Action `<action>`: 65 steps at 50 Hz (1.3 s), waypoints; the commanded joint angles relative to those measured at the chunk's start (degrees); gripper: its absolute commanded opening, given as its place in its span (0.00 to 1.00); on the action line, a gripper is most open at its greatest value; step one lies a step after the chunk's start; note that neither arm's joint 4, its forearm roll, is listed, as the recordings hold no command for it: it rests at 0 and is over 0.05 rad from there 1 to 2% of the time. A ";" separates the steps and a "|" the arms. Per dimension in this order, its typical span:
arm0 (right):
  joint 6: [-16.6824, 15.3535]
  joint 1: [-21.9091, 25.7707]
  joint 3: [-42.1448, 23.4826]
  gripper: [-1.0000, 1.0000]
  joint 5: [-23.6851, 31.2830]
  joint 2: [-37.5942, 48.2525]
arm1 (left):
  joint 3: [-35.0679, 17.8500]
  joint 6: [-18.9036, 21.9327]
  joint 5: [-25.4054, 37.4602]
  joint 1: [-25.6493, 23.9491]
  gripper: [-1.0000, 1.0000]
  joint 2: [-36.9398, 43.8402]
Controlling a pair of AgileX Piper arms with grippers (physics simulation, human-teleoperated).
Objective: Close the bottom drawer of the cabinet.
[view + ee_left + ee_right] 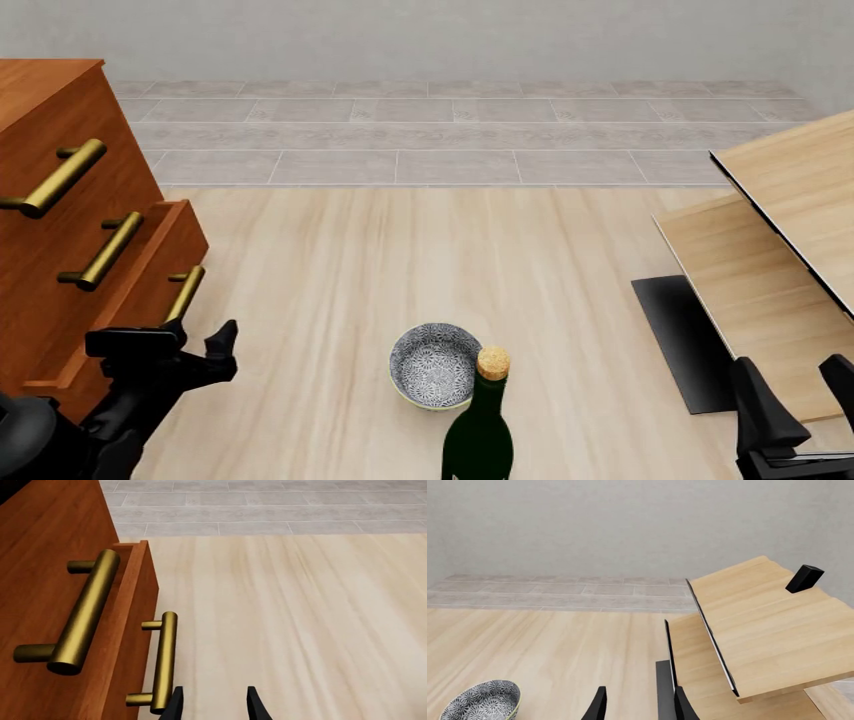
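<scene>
Bottom drawer [171,262] ajar, its handle [184,294] just beyond left pincer [200,345], fingers parted, empty.

The cabinet [54,200] stands left of the bowl [434,364], bottle [481,430] in front.

The cabinet [54,200] runs off the front view's nine o'clock edge; the bottle [478,430] is cropped at six o'clock; the right gripper [801,400] is cut at five o'clock.
</scene>
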 commanded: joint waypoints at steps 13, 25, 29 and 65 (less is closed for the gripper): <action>-0.28 0.04 -0.01 1.00 -0.09 0.09 | -0.81 2.66 -0.05 2.92 1.00 0.33; -0.27 0.02 0.00 1.00 -0.09 0.09 | -1.39 4.15 -0.05 4.11 1.00 1.06; -0.27 0.02 0.03 1.00 -0.32 0.31 | -1.46 4.82 -0.05 4.70 1.00 1.08; -0.63 0.22 0.01 1.00 -0.63 0.87 | -2.21 10.10 -0.04 9.39 1.00 1.52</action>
